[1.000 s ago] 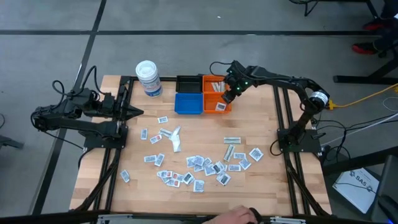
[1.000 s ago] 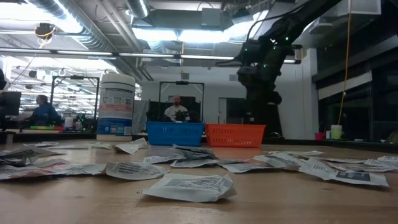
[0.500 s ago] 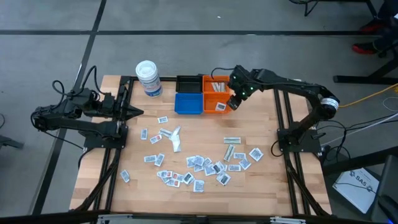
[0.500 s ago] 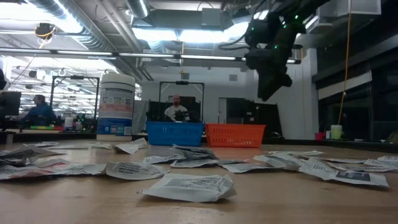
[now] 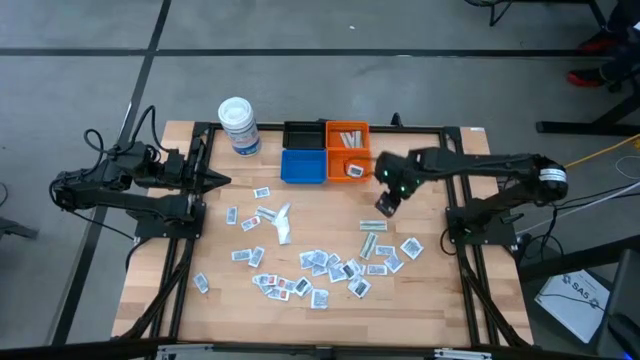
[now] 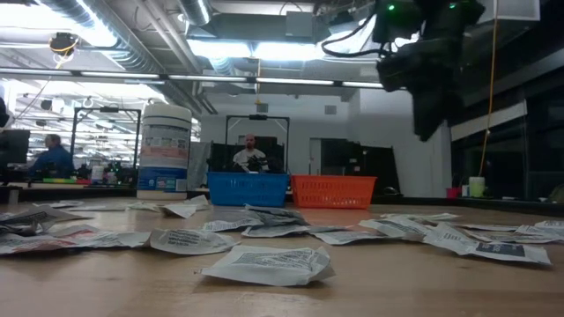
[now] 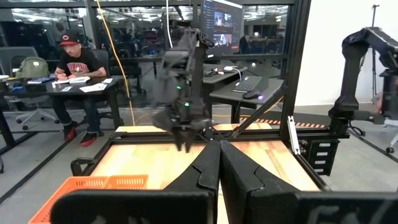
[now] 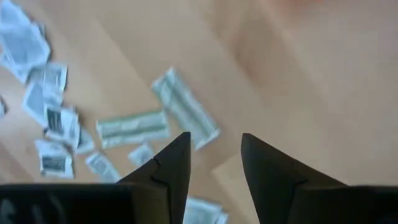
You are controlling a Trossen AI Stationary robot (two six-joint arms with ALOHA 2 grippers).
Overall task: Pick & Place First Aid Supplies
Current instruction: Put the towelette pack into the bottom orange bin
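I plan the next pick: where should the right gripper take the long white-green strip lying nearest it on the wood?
Probably across the middle of the long white-green strip, from straight above. It lies flat and narrow, so the open right gripper can span its short width.

We're in a robotics lab or workshop: a wooden table [image 5: 300, 310] on a dark metal frame [image 5: 455, 170] stands on a bare grey concrete floor [image 5: 300, 60] marked with dark lines. Overhead run exposed pipes [image 6: 132, 35] and strip lights [image 6: 238, 48]. Behind it, a person [image 7: 78, 68] sits writing at a desk [image 7: 74, 87], a monitor [image 7: 219, 22] glows, and another robot arm [image 7: 357, 68] stands off to the side.
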